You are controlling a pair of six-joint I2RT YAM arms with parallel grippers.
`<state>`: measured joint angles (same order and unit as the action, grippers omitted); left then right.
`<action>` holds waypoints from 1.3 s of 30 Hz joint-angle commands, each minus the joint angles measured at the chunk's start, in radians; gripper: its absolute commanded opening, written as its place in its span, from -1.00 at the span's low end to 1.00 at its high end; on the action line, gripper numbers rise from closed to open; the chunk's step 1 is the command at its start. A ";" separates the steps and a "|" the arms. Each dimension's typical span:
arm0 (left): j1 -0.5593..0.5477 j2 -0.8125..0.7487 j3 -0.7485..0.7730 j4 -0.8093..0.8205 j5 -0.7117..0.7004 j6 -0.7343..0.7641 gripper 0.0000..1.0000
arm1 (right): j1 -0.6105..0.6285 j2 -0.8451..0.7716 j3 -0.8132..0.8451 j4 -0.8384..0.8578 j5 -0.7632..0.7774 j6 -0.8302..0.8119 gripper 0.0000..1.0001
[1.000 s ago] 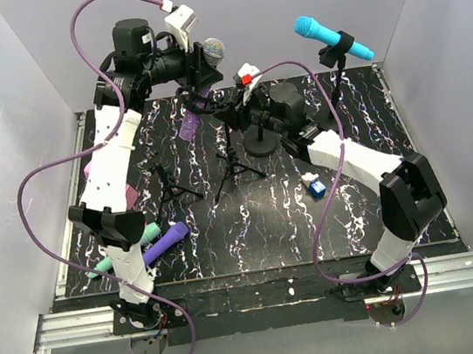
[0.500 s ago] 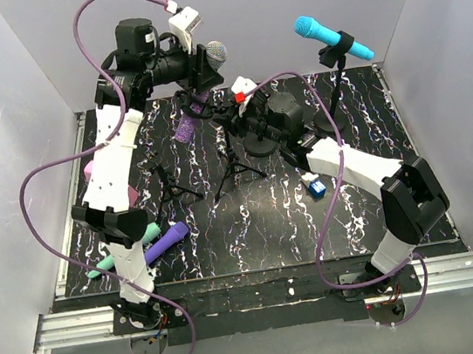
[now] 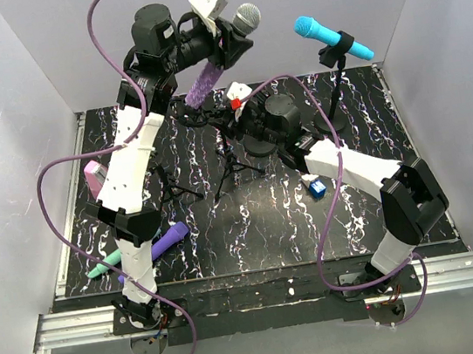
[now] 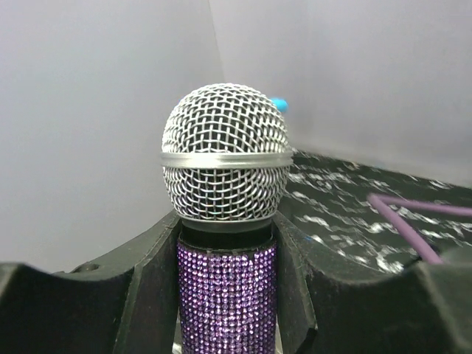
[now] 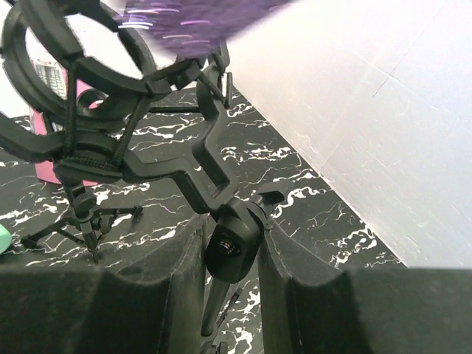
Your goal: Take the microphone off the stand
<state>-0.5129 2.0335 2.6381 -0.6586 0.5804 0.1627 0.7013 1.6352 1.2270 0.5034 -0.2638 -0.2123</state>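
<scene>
Well, your left gripper (image 4: 227, 251) is clamped around the purple rhinestone-covered microphone with the silver mesh head (image 4: 225, 151), gripping just under the head and holding it raised well above the stand. Your right gripper (image 5: 232, 254) is closed on the black shock-mount stand (image 5: 195, 158) at its swivel joint. The stand looks vacated, so the removal seems done; only setting the microphone down remains.

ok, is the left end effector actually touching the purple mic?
Touching. Left wrist view: the left end effector has its fingers pressed on both sides of the purple mic, just under its mesh head.
</scene>
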 commanded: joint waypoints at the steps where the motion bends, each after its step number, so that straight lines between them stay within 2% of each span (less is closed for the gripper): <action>1: 0.007 -0.044 0.066 0.293 -0.099 0.063 -1.00 | 0.026 0.061 -0.023 -0.239 -0.058 -0.030 -0.97; 5: -0.029 -0.117 0.027 0.390 -0.261 0.248 -1.00 | 0.001 0.072 0.029 -0.269 -0.018 0.020 -0.97; 6: -0.029 -0.149 -0.001 0.407 -0.308 0.305 -1.00 | -0.003 0.072 0.043 -0.285 -0.025 0.024 -0.91; 11: -0.029 -0.341 -0.208 0.302 -0.473 0.558 -1.00 | -0.032 0.057 0.112 -0.359 -0.074 0.040 -0.29; 13: -0.027 -0.406 -0.277 0.243 -0.566 0.606 -1.00 | -0.036 0.045 0.134 -0.382 -0.089 0.034 -0.13; 14: -0.027 -0.435 -0.299 0.206 -0.620 0.623 -1.00 | -0.036 0.038 0.137 -0.388 -0.091 0.033 -0.06; 18: -0.024 -0.547 -0.400 0.047 -0.729 0.679 -1.00 | -0.039 0.000 0.152 -0.414 -0.089 0.042 0.43; 23: -0.024 -0.685 -0.567 -0.107 -0.830 0.557 -1.00 | -0.055 -0.046 0.167 -0.476 -0.097 0.057 0.53; 25: -0.022 -0.739 -0.611 -0.233 -0.789 0.514 -1.00 | -0.062 -0.077 0.158 -0.494 -0.101 0.065 0.55; 31: -0.022 -0.936 -0.814 -0.589 -0.546 0.446 -1.00 | -0.083 -0.201 0.083 -0.572 -0.104 0.054 0.58; 35: -0.022 -1.074 -1.074 -0.688 -0.415 0.491 -1.00 | -0.089 -0.282 0.017 -0.601 -0.103 0.030 0.57; 39: -0.022 -1.072 -1.226 -0.759 -0.236 0.505 -1.00 | -0.091 -0.333 -0.027 -0.628 -0.091 0.021 0.58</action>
<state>-0.5362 0.9554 1.5101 -1.2980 0.1257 0.6506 0.6128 1.3384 1.2411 -0.0822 -0.3515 -0.1726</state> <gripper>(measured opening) 0.427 0.787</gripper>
